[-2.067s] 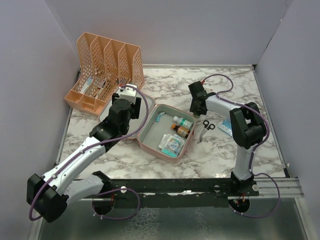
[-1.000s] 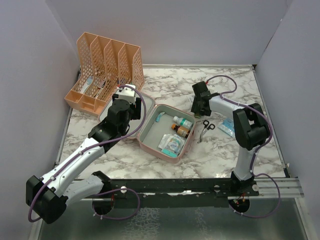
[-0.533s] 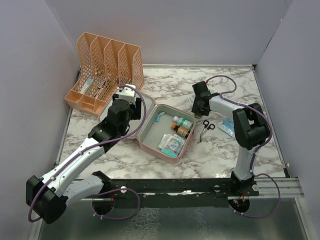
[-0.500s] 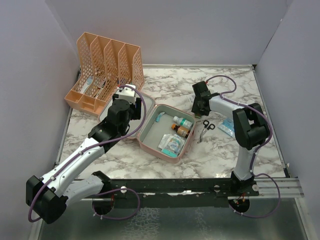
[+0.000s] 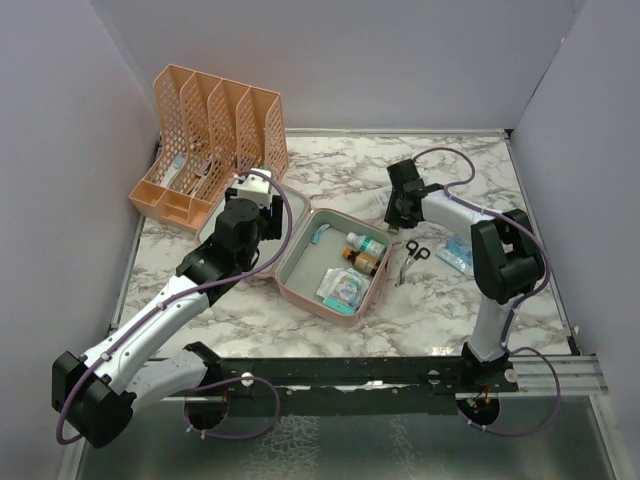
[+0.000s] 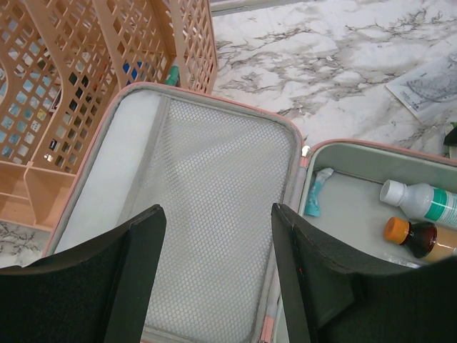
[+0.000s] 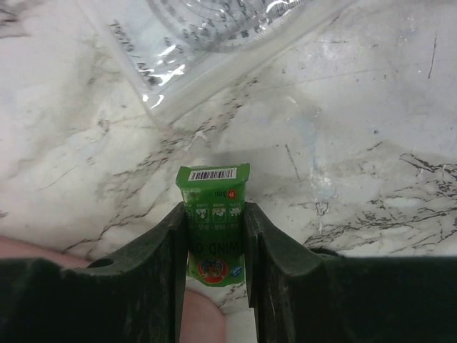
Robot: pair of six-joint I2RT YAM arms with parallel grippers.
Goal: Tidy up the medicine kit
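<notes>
The medicine kit (image 5: 297, 286) is a pink zip case lying open on the marble, lid (image 6: 207, 200) to the left and tray to the right. The tray holds a white bottle (image 5: 366, 243), a brown bottle (image 5: 365, 262), a teal tube (image 5: 320, 235) and a flat packet (image 5: 342, 288). My left gripper (image 6: 216, 211) hangs open over the lid's mesh pocket, with nothing between its fingers. Just right of the kit's far corner, my right gripper (image 7: 216, 211) is shut on a small green box (image 7: 213, 186) that stands on the table. In the top view the arm (image 5: 400, 215) hides all but the end of the box.
An orange perforated file rack (image 5: 215, 135) stands at the back left, close to the kit's lid. Scissors (image 5: 410, 255) and a blue packet (image 5: 455, 250) lie right of the kit. A clear plastic packet (image 7: 214, 43) lies just beyond the green box.
My right gripper's jaws have closed in onto the green box, and that arm has shifted slightly to the right. The left arm has not moved.
</notes>
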